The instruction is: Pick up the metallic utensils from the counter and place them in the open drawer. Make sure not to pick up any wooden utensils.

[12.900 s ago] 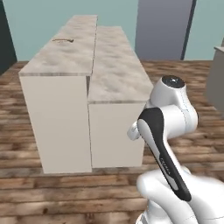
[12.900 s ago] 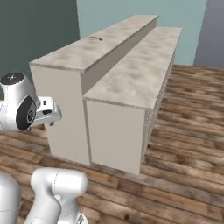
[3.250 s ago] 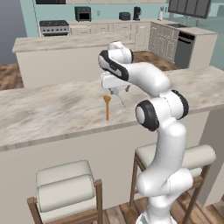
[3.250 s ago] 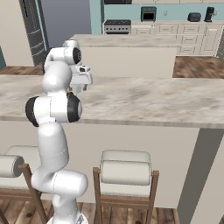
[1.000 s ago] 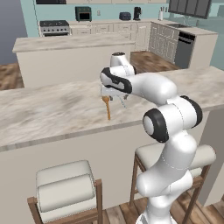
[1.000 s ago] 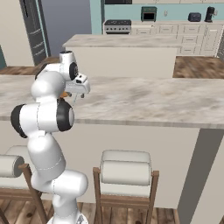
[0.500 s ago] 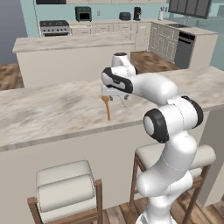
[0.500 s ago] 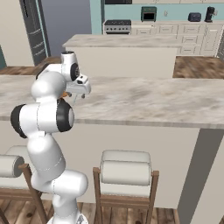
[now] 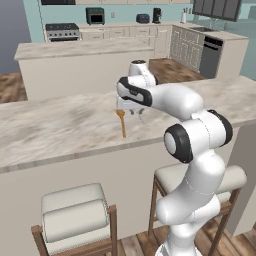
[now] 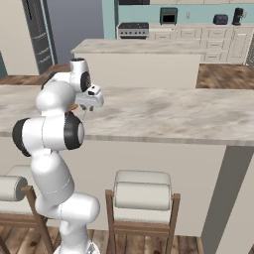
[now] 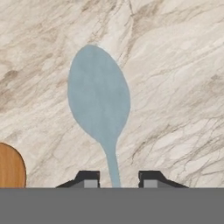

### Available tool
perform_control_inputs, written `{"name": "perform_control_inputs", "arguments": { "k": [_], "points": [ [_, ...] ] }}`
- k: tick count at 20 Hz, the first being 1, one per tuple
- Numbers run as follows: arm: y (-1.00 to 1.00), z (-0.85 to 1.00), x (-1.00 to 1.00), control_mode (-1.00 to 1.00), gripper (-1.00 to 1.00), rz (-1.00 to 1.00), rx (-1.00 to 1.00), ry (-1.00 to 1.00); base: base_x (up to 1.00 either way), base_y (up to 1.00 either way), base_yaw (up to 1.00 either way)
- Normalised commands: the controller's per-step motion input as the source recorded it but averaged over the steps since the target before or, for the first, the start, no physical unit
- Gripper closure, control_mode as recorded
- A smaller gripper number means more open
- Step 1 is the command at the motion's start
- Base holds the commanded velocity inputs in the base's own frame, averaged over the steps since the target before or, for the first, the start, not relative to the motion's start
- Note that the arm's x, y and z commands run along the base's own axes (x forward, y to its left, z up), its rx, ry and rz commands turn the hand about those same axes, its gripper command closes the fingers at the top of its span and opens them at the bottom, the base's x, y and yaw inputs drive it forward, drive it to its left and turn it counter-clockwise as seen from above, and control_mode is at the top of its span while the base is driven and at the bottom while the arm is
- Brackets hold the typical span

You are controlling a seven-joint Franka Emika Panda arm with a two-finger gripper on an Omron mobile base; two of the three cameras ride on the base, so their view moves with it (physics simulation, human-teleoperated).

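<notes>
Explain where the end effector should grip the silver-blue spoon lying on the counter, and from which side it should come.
Grip the silver-blue spoon on its thin handle, just below the bowl, coming straight down from above. It lies flat on the counter, and the handle already runs between the open end effector fingertips; the bowl looks too broad. The wooden spoon lies close alongside.

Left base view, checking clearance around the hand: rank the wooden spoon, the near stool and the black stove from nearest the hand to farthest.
1. Wooden spoon, on the counter beside the hand.
2. Stool, below the counter's front edge, lower left.
3. Stove, against the far wall.
</notes>
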Motion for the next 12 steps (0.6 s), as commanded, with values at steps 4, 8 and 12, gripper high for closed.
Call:
{"name": "perform_control_inputs", "arguments": {
  "k": [4, 8, 12],
  "points": [
    [0.0, -0.16, 0.0, -1.0, 1.0, 0.0, 0.0, 0.0, 0.0, 0.0, 0.0],
    [0.0, -0.12, 0.0, -1.0, 1.0, 0.0, 0.0, 0.0, 0.0, 0.0, 0.0],
    [0.0, -0.01, 0.0, -1.0, 1.0, 0.0, 0.0, 0.0, 0.0, 0.0, 0.0]
  ]
}}
